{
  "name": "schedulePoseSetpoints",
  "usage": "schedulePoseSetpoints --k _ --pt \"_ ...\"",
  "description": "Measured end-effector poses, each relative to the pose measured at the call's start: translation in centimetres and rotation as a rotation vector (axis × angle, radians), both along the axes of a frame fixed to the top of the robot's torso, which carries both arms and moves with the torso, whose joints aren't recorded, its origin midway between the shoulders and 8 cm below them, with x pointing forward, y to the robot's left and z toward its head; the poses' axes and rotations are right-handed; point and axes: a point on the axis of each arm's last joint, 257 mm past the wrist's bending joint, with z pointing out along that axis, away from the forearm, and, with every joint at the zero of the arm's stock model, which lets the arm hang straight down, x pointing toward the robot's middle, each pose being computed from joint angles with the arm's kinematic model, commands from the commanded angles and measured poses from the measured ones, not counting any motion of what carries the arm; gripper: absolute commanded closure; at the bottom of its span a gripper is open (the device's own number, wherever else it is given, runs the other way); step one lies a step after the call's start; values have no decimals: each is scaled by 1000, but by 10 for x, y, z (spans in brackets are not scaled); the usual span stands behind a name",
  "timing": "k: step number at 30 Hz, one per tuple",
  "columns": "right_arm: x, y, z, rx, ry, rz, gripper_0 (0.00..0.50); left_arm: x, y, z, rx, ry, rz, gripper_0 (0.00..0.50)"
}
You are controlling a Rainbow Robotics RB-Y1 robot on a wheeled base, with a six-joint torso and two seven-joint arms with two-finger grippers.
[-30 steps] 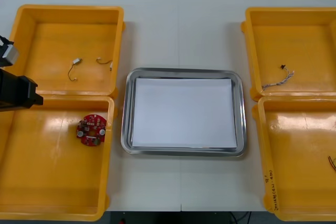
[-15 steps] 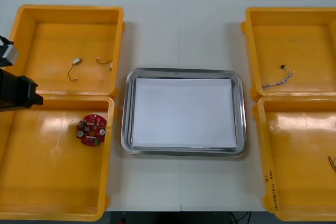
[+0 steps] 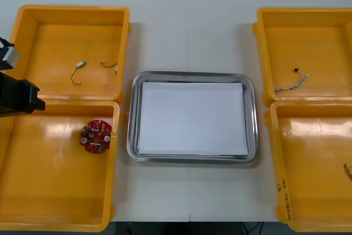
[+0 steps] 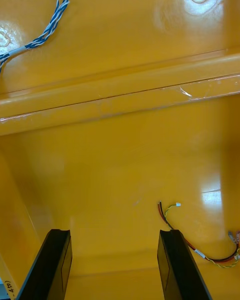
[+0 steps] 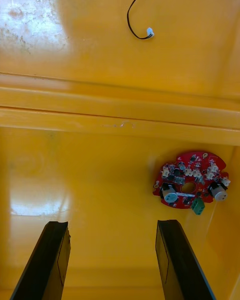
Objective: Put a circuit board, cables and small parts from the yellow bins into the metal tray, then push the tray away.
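A round red circuit board (image 3: pixel 95 136) lies in the near left yellow bin (image 3: pixel 55 196), by its right wall. The left arm (image 3: pixel 16 94) hangs over that bin's far left corner. In the left wrist view my left gripper (image 5: pixel 114 262) is open above the bin floor, and the circuit board (image 5: pixel 191 182) lies ahead of its right finger, untouched. My right gripper (image 4: pixel 115 265) is open over the near right bin, with a red and yellow cable (image 4: pixel 200 253) beside one finger. The metal tray (image 3: pixel 192 75), white inside, sits between the bins.
Two thin black cables (image 3: pixel 77 72) lie in the far left bin (image 3: pixel 66 26); one cable end (image 5: pixel 148 31) lies beyond the bin wall. A twisted blue and white cable (image 3: pixel 290 85) lies in the far right bin (image 3: pixel 308 31), also ahead of the right gripper (image 4: pixel 47 27).
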Motion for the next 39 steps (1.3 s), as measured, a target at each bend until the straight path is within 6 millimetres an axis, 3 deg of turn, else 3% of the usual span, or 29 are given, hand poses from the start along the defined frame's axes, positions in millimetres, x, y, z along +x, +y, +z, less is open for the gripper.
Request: schedulePoseSetpoints --k 39 --pt "0 0 0 0 0 0 0 0 0 0 0 0 0 0"
